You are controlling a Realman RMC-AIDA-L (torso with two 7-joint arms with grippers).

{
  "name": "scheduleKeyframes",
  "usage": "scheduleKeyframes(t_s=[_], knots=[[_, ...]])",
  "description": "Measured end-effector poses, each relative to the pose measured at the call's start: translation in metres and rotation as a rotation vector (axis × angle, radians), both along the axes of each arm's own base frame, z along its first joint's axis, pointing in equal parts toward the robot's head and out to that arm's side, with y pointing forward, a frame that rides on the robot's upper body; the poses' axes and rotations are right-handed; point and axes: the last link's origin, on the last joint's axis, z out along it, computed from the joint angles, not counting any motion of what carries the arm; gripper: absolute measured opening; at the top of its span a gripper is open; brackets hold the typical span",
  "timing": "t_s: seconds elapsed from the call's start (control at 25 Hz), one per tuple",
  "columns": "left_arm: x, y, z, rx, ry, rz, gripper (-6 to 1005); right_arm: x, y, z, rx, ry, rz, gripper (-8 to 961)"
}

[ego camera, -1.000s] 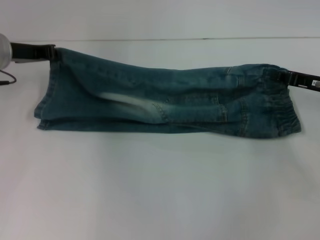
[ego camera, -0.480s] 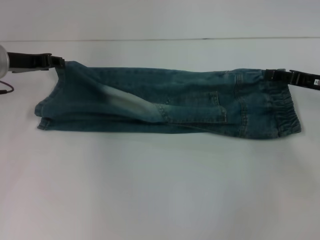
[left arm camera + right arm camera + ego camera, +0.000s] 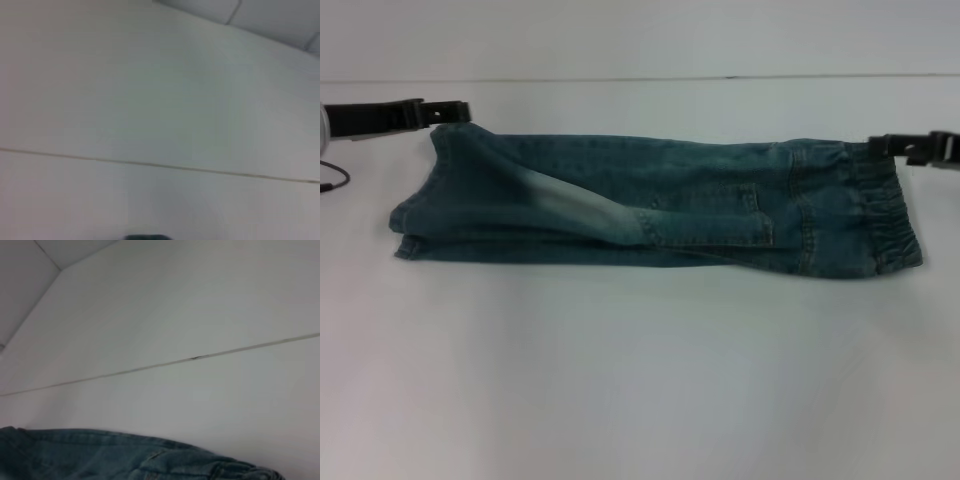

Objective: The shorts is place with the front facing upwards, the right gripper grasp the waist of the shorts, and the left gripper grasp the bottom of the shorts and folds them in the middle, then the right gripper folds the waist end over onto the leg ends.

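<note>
The denim shorts (image 3: 650, 210) lie flat on the white table, folded lengthwise into a long strip. Their leg ends (image 3: 408, 225) point left and the ruched elastic waist (image 3: 890, 215) points right. My left gripper (image 3: 460, 110) hovers just above the far left corner of the leg ends, open and holding no cloth. At the far corner of the waist my right gripper (image 3: 882, 146) has also let go and stands open beside the band. The right wrist view shows an edge of the shorts (image 3: 125, 455). The left wrist view shows only table.
White table (image 3: 640, 380) all around the shorts, with a thin seam line (image 3: 720, 77) running across behind them. A black cable (image 3: 332, 180) loops at the far left edge.
Both grippers have let go of the shorts. The lifted far edge has dropped flat. The left gripper shifted up and inward; the right gripper drew back to the right, off the waist.
</note>
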Motion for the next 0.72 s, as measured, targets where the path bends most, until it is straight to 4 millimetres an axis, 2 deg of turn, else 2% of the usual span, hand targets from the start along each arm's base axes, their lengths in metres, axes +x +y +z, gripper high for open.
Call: scheduleKeyframes(t_s=[0.12, 0.32, 0.56, 0.72], knots=[[0.006, -0.009, -0.001, -0.026, -0.053, -0.082, 871, -0.002, -0.001, 0.018, -0.025, 0.007, -0.010, 868], [0.022, -0.034, -0.020, -0.123, -0.154, -0.265, 904, -0.007, -0.008, 0.041, -0.135, -0.001, -0.075, 902], [0.039, -0.057, -0.053, -0.255, -0.168, -0.431, 903, -0.023, -0.010, 0.048, -0.260, -0.031, -0.121, 893], [0.048, -0.068, -0.065, -0.354, -0.160, -0.502, 903, -0.030, -0.003, 0.045, -0.291, -0.083, -0.164, 896]])
